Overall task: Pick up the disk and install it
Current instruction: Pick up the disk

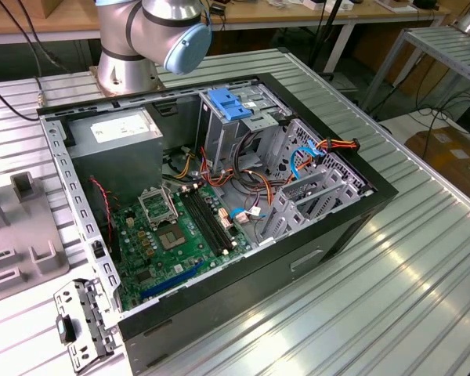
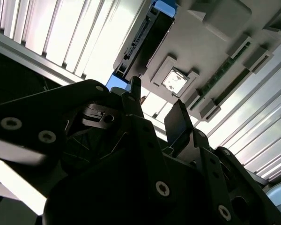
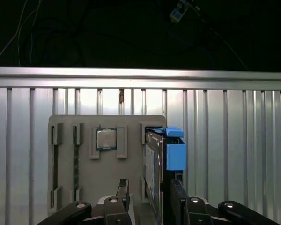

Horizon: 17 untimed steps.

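The disk (image 3: 153, 161) stands on edge in a slot of a grey holder plate (image 3: 65, 126); I see its silver body and blue side rail (image 3: 175, 154). In the first wrist view my gripper (image 3: 151, 193) is open just short of it, one black finger (image 3: 123, 190) on each side of the disk's near end with a gap on both sides. The second wrist view shows the disk (image 2: 139, 40) edge-on beyond the gripper (image 2: 155, 107), with nothing between the fingertips (image 2: 180, 115).
The holder plate also carries a processor chip (image 3: 106, 138) and a memory stick (image 3: 76, 161). An open computer case (image 1: 329, 227) lies on the ribbed metal table (image 1: 392, 298), with a blue bracket (image 1: 229, 104) on its drive cage, a grey power supply (image 1: 117, 135) and motherboard (image 1: 176, 231).
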{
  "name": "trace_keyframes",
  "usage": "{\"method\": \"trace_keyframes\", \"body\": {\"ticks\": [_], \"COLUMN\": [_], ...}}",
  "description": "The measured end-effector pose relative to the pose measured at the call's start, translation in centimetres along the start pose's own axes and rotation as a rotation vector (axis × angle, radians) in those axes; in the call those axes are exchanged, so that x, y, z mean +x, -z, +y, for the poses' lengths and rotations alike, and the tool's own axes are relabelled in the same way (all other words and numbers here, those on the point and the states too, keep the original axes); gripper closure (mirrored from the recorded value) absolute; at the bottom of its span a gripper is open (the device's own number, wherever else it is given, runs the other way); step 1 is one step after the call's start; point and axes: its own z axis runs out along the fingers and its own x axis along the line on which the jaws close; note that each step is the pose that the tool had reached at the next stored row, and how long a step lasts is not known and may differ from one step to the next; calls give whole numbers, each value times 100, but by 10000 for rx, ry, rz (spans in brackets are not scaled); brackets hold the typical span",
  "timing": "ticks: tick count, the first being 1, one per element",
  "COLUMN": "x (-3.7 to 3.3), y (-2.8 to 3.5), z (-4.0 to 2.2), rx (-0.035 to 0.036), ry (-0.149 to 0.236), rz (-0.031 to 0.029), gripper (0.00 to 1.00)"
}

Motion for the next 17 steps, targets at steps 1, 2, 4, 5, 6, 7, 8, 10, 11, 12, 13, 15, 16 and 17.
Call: {"method": "trace_keyframes", "body": {"ticks": [1,2,4,5,6,7,8,10,11,12,13,15,16,17], "x": [-2,-3,-5,-12,-18,-24,-36,-74,-94,-103,-151,-167,-180,-192], "y": [-7,-12,-21,-30,-35,-40,-48,-71,-85,-93,-144,-166,-185,-202], "z": [0,0,-1,0,-1,-1,-2,-2,-3,-3,-4,-1,1,5], "rx": [0,0,0,2,0,1,1,0,0,0,-1,-2,-4,-5], "ry": [0,0,0,-2,-1,0,0,2,4,8,28,37,46,56], "rz": [0,0,0,-1,-1,-1,-6,-23,-31,-35,-53,-57,-59,-59], "gripper": [52,52,52,52,52,52,52,52,52,52,52,52,52,52]}}
